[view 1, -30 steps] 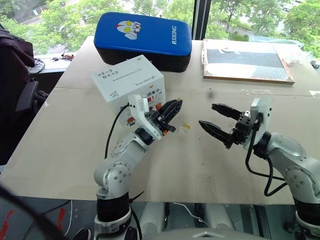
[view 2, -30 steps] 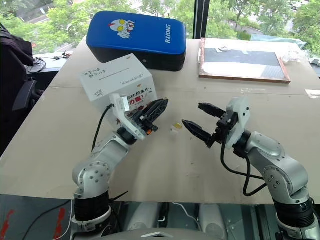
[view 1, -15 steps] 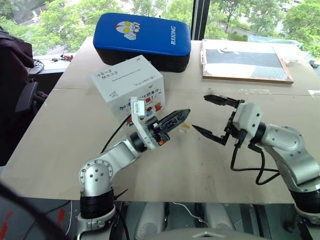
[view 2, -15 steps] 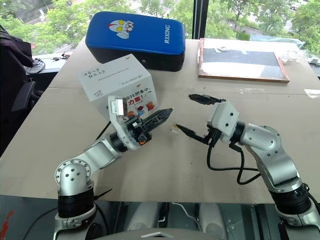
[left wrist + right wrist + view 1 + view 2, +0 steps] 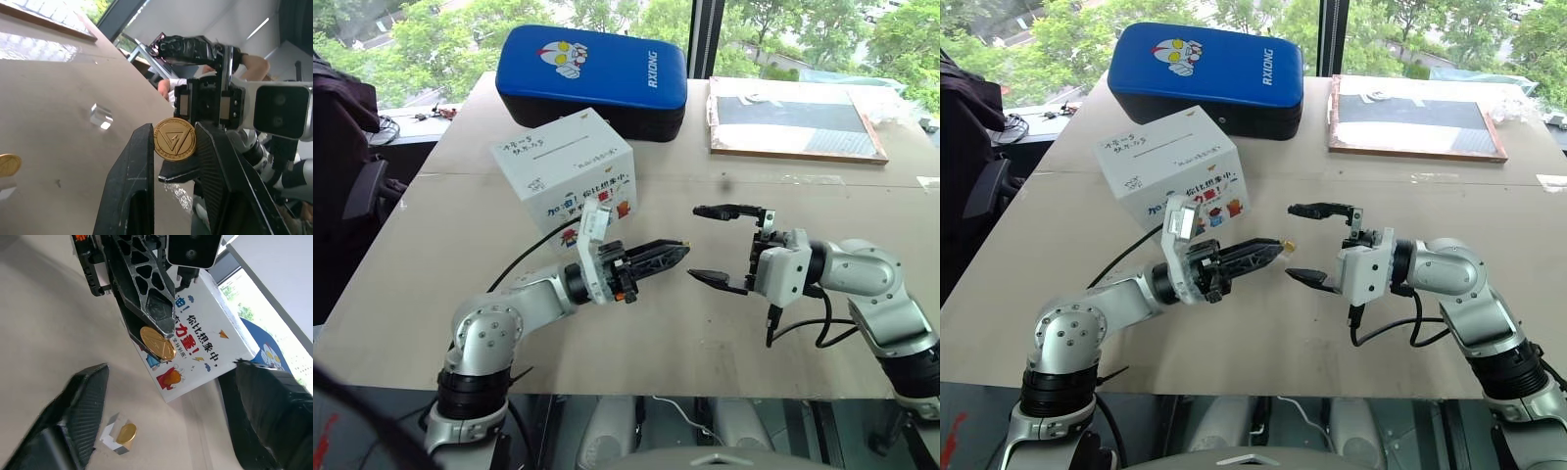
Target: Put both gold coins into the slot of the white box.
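My left fingers (image 5: 173, 161) pinched one gold coin (image 5: 174, 139) by its rim, a thin embossed disc; such a slick edge could slip if my open right fingers (image 5: 713, 245) nudged it. The second coin (image 5: 125, 434) lay on a small clear block (image 5: 110, 435) on the matte bench. The white cardboard box (image 5: 566, 166) stood at about eleven o'clock from my left fingers.
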